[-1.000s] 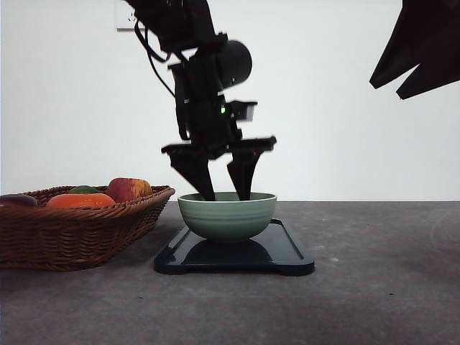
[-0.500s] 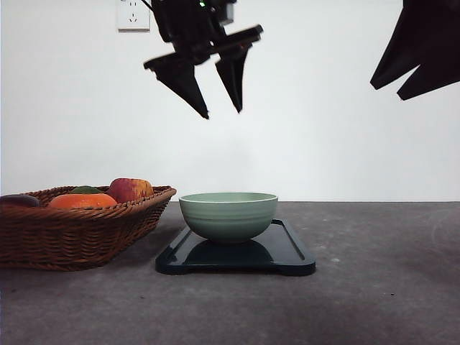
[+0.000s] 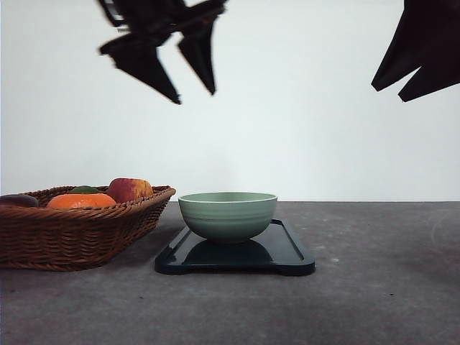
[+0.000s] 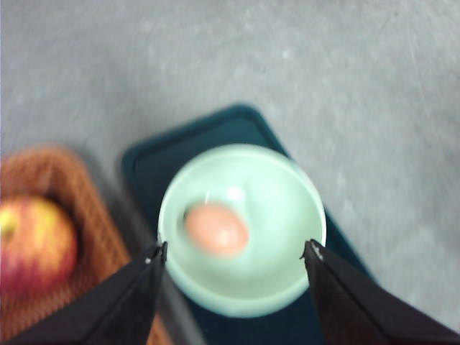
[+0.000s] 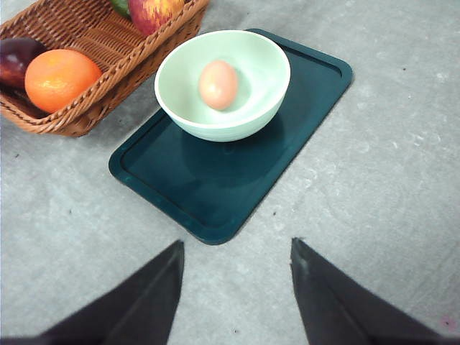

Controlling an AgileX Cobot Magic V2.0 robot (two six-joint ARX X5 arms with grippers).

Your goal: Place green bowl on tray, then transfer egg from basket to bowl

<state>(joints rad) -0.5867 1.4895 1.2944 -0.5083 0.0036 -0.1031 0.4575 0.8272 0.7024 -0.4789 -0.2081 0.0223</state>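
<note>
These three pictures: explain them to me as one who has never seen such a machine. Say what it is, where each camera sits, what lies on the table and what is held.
It is a robot with two arms, each ending in a two-fingered pincer. One picture looks forward over the grey table; the dark shapes up top are the left pincer and the right pincer, both raised in the air. The other two come from cameras on the wrists, looking down past the fingers.

On the table lies a dark tray with a green bowl standing on it, and in the bowl an egg. Beside the tray stands a wicker basket with an orange, an apple and some darker fruit.

Both pincers are open and hold nothing. The left wrist picture is blurred.
</note>
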